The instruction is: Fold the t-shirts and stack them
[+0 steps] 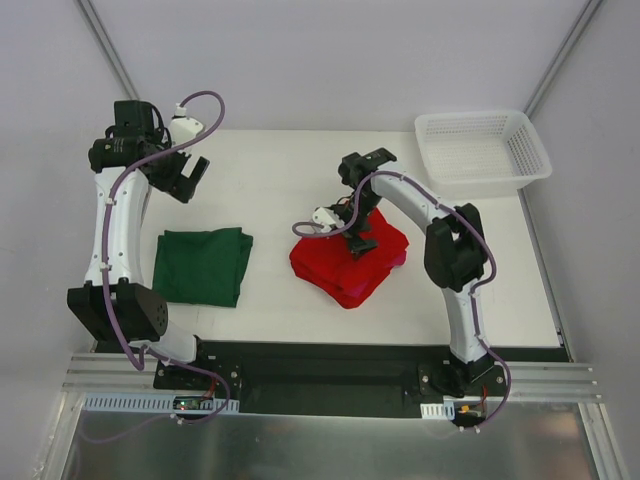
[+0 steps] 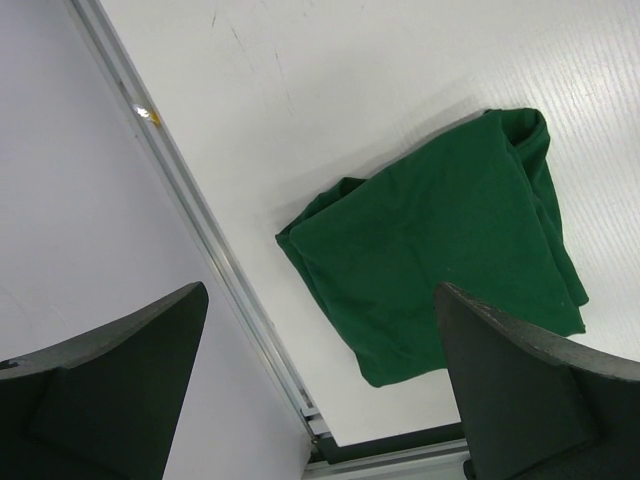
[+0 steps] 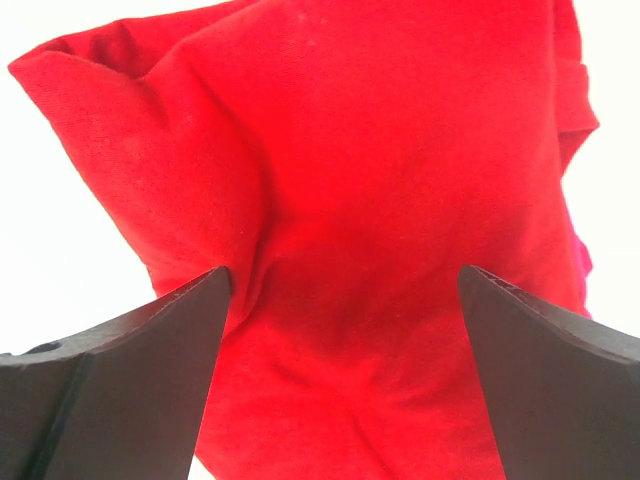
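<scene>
A: What is hard to make out on the left?

B: Not much. The left gripper (image 1: 186,180) hangs in the air over the far left of the table (image 1: 280,170), fingers spread wide with nothing between them. Its wrist view cuts those fingers off at the bottom edge. The green t-shirt (image 1: 203,266) lies folded into a rough rectangle near the front left, apart from that gripper. I cannot tell how many layers the fold has.

A: Any room there?

B: Bare table lies behind the green t-shirt, and more between it and the red one. The table's left edge and a metal frame rail (image 2: 190,215) run just beside it.

A: And the middle?

B: The red t-shirt (image 1: 345,282) lies bunched right of centre. The right gripper (image 1: 361,240) sits low over it, fingers spread wide, with cloth puckered between them but not pinched. I cannot tell whether the tips touch the cloth. From above the right arm (image 1: 420,205) hides the shirt's middle, and the wrist view cuts off its near part. A pinker strip shows at its right edge, and I cannot tell what that is.

A: Further right?

B: A white mesh basket (image 1: 530,150) stands at the far right corner, well apart from both shirts.
</scene>
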Robot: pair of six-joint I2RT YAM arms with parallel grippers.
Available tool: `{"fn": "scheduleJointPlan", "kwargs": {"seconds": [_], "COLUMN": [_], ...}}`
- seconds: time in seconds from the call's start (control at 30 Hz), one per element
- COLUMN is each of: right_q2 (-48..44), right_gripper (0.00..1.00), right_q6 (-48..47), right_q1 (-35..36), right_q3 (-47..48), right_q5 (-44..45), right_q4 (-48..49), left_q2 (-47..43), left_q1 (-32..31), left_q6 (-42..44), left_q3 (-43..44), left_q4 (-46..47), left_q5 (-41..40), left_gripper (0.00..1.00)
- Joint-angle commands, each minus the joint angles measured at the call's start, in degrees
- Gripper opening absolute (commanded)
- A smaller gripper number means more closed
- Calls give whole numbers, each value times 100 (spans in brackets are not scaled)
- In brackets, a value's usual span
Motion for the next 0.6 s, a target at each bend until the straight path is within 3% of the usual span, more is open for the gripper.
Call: {"fn": "scheduleJointPlan", "kwargs": {"seconds": [0.0,0.33,0.57], "right_q2": [-535,-298,-289], "right_gripper": [100,100,100], "right_q6": [-5905,-5905,-5888], "right_q1": [-29,-232,-240], "right_q3": [-136,321,-135], "right_q5": [-184,9,-87], "right_q4": [-768,-724,-259], "left_q2": [80,168,194], "left_q1": [62,62,62], "left_q6": [54,36,18], "left_q3": [247,335,309], "left_q4": [-5,4,-5], "left_q5": [6,76,67], "left_gripper": [97,97,96]}}
